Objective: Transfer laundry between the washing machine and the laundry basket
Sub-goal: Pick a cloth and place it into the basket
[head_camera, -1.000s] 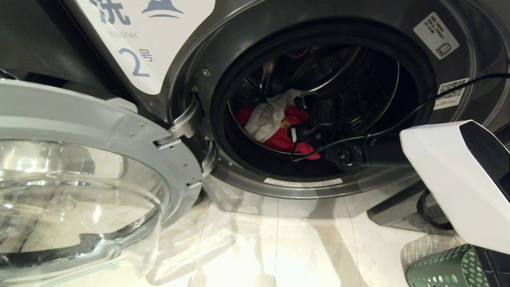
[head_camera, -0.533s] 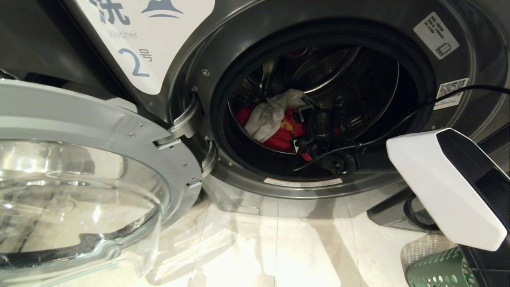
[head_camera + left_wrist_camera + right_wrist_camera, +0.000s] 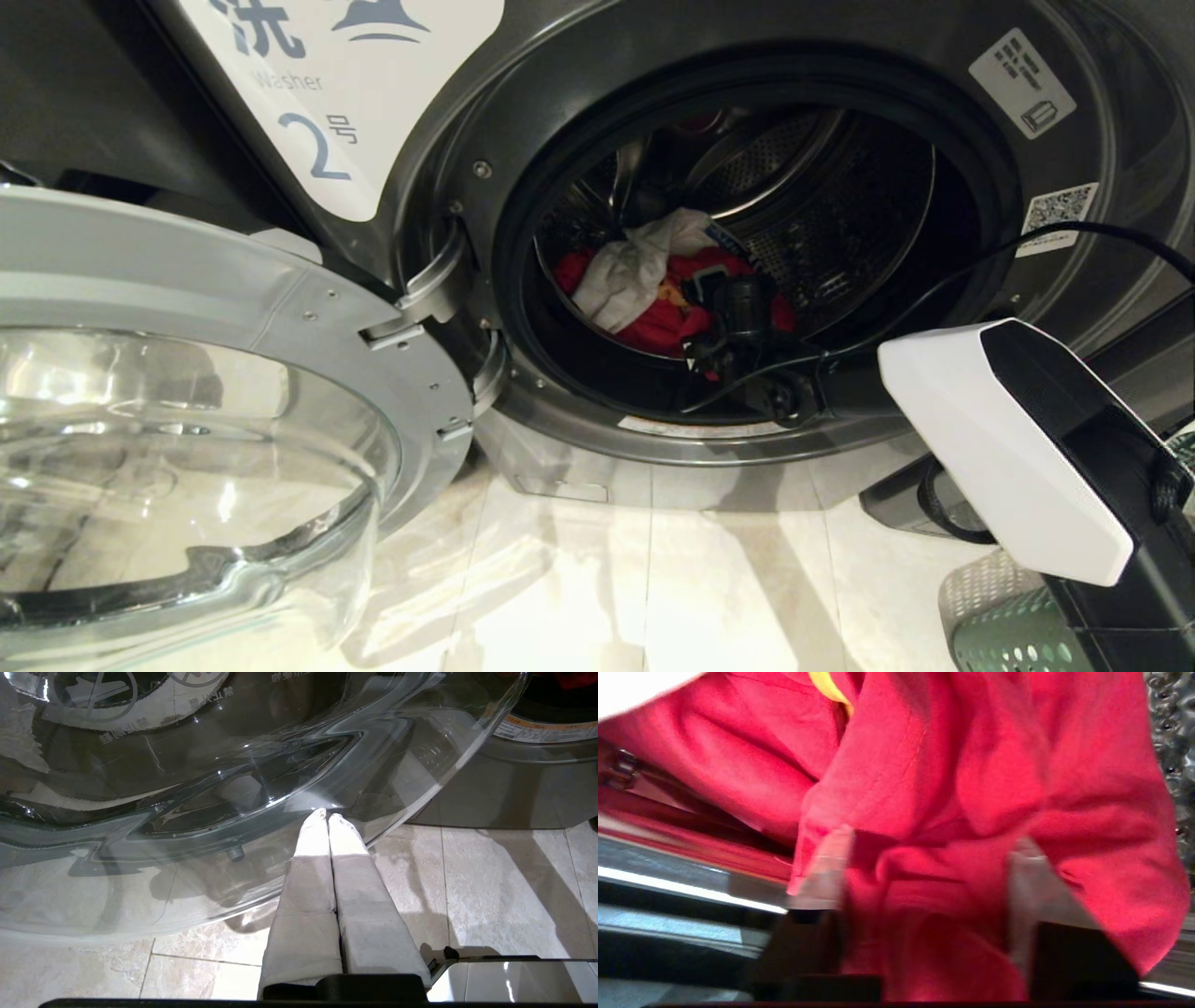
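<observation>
Right gripper (image 3: 924,868) sits inside the washing machine drum (image 3: 840,215), jaws half open with a fold of the red garment (image 3: 924,765) between them, not pinched yet. Risk: a shallow bite slips off, or the trailing cloth snags the door seal (image 3: 523,308) on the way out.

Pale tiled floor (image 3: 653,579), glossy, shadow-streaked
</observation>
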Tool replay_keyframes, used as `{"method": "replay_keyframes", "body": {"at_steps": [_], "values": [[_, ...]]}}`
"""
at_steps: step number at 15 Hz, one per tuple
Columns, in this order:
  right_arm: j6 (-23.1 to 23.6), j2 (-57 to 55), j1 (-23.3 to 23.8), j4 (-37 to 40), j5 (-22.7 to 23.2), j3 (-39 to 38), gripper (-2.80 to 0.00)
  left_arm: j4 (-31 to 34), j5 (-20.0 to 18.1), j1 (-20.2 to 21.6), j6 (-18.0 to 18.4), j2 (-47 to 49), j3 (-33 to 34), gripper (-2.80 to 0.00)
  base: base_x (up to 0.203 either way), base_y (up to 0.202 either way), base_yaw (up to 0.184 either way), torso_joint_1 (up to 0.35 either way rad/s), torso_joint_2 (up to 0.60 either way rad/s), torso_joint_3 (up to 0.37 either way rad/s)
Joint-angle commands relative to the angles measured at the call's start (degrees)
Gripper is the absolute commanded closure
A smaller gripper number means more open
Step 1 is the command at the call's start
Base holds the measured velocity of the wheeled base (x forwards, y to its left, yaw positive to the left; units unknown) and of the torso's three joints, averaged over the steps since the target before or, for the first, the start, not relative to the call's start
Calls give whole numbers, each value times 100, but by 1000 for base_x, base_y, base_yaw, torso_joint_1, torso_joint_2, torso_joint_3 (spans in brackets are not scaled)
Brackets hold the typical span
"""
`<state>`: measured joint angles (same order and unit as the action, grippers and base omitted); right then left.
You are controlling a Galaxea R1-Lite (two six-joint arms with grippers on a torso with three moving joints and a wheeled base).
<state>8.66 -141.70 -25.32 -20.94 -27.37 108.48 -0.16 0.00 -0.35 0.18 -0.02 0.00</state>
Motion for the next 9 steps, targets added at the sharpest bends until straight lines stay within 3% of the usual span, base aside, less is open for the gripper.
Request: {"method": "replay_keyframes", "body": {"at_steps": [1,6,9], "values": [[-14,13,-8,3,-14,-1,0,-2,0,0,-1,2,9,0,0,0,0,0,0,0],[-51,353,-24,-14,-15,-43,0,-2,1,0,-1,2,9,0,0,0,0,0,0,0],[-194,862,-121,-23,-14,-607,0,-2,0,0,-1,2,9,0,0,0,0,0,0,0]]}}
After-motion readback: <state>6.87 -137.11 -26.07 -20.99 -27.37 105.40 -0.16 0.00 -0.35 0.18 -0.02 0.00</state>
